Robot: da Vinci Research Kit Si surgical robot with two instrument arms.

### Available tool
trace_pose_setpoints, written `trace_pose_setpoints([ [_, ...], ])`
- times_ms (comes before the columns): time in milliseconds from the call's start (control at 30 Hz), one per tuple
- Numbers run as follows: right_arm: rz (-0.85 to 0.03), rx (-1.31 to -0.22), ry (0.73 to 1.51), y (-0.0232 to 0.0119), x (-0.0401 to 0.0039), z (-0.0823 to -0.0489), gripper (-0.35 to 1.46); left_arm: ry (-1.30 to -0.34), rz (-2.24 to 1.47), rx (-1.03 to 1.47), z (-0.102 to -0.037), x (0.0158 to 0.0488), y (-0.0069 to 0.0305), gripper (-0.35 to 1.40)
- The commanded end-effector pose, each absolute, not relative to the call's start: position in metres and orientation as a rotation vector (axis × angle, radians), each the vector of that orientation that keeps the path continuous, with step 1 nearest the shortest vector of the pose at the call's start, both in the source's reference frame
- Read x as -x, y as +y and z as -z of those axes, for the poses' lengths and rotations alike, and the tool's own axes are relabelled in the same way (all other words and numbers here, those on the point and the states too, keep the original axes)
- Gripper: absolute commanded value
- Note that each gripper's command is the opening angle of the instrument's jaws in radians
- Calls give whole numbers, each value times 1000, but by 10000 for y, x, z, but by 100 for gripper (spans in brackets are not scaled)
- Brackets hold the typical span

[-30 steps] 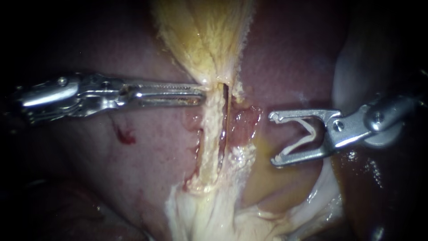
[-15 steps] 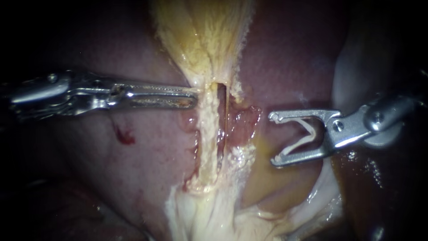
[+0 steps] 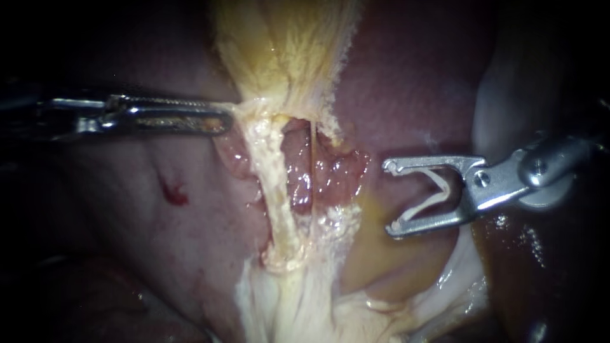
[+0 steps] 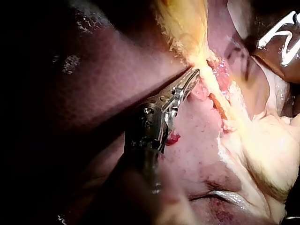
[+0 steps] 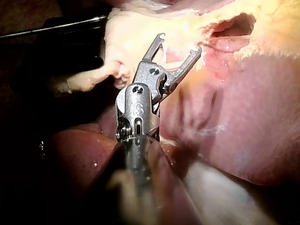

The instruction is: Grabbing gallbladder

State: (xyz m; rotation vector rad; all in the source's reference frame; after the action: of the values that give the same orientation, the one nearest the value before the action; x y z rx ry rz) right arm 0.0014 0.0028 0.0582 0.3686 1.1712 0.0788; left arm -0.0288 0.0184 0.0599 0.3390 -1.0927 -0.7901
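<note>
My left instrument (image 3: 225,121) has its jaws clamped flat on the gallbladder (image 3: 286,51), biting the narrow neck where the yellow sac gathers in. In the endoscope view the sac fans away from my tips toward 1 o'clock, and my shaft runs off toward 9 o'clock. From the gripped neck a pale strand (image 3: 273,184) stretches taut toward 5 o'clock and ends in white fatty tissue (image 3: 298,305). Just beside the strand, at 3 o'clock of it, a patch of raw pink tissue (image 3: 324,171) lies exposed. The liver (image 3: 406,82) surrounds all this, with a small red spot (image 3: 175,194) on it at 7 o'clock from my left tips.

My right instrument (image 3: 391,198) comes in from 3 o'clock. Its jaws stand wide apart and hold a pale V-shaped clip (image 3: 424,206), one leg against each jaw. These tips touch no tissue that I can make out. The gallbladder's neck lies well apart from them, toward 10 o'clock, beyond the raw patch.
</note>
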Motion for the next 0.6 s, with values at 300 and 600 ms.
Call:
trace_pose_setpoints([
  [300,-79,-369,1171,28,-14,-582,49,-1097,799,-332,-596,281,186,-35],
  [600,-79,-369,1171,28,-14,-582,49,-1097,799,-331,-596,281,186,-35],
])
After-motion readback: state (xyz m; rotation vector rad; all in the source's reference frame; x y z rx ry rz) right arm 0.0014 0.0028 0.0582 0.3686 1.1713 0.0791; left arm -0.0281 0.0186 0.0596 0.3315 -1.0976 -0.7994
